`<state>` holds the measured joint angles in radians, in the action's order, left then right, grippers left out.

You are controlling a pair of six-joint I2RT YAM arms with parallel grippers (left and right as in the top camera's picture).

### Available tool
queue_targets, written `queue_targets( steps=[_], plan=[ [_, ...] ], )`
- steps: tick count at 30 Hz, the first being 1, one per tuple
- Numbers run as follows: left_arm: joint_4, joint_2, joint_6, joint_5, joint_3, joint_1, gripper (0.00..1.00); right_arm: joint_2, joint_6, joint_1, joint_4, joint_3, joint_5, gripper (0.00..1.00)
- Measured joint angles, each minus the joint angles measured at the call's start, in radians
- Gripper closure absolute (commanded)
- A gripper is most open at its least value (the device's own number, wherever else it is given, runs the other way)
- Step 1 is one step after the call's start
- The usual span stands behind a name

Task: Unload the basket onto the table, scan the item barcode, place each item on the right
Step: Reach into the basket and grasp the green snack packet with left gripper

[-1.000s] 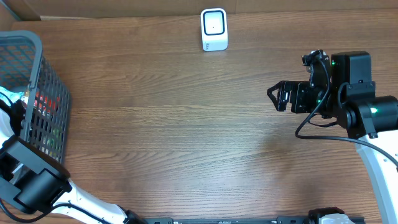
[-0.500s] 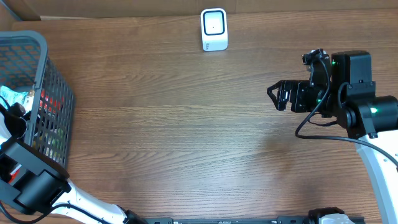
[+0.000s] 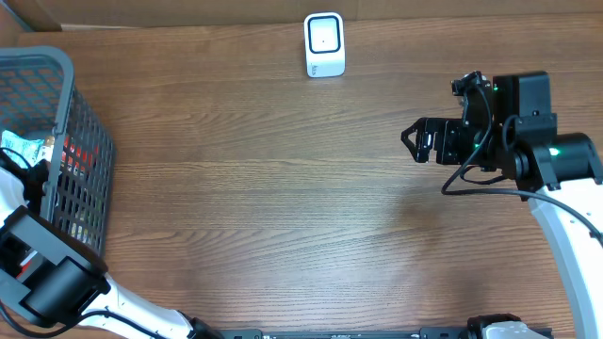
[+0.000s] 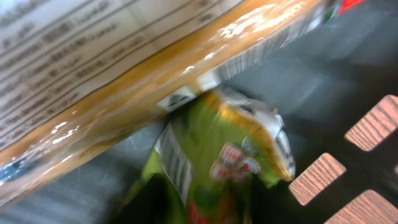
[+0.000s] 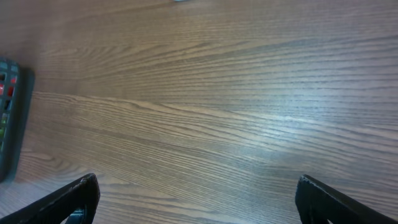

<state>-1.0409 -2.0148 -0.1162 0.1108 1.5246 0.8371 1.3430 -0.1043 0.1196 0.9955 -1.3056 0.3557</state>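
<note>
The wooden surface (image 3: 283, 188) carries a dark wire basket (image 3: 68, 66) at its left end. The left arm (image 3: 42, 268) reaches down into this basket, so we judge that the step in hand is to pick one item out for scanning. The right end effector (image 3: 416, 143) hovers over the right side of the surface, with its fingers spread wide and nothing between them. The white scanner (image 3: 324, 44) stands at the far edge, well apart from the basket.

The items are inside the basket. In the left wrist view a yellow packet (image 4: 124, 81) is very close to the camera, and a green packet (image 4: 217, 155) lies partly under it on the basket floor. The left end effector shows only dark, blurred fingertips at the green packet, so we cannot tell if it is released or grasping a packet.

To do this step well, we think the grip should take only one packet, at an edge, and not cover the barcode. Thin stripes (image 4: 176, 163) on the green packet may be a barcode, but they are blurred. The packets look soft and slippery, so a firm pinch and a slow lift clear of the basket wall seems safer.
</note>
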Motion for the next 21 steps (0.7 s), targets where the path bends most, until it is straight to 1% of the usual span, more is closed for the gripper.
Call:
queue_targets(
  steps=[5, 9, 12, 19, 21],
  plan=[
    [-0.027, 0.003, 0.001, -0.01, 0.023, -0.006, 0.96, 0.01, 0.0, 0.0, -0.01, 0.0, 0.004, 0.0],
    [-0.128, -0.023, 0.018, -0.02, 0.099, -0.006, 0.96, 0.01, 0.0, 0.0, -0.016, 0.0, 0.005, 0.0],
    [-0.215, -0.05, 0.039, -0.017, 0.214, -0.006, 0.96, 0.01, 0.0, 0.0, -0.017, 0.0, 0.006, 0.0],
    [-0.34, -0.053, 0.081, 0.032, 0.528, -0.006, 0.96, 0.01, 0.0, 0.0, -0.016, 0.0, 0.006, 0.0],
    [-0.372, -0.046, 0.086, 0.043, 0.56, -0.006, 0.87, 0.01, 0.0, 0.0, -0.016, 0.0, 0.006, 0.0]
  ],
)
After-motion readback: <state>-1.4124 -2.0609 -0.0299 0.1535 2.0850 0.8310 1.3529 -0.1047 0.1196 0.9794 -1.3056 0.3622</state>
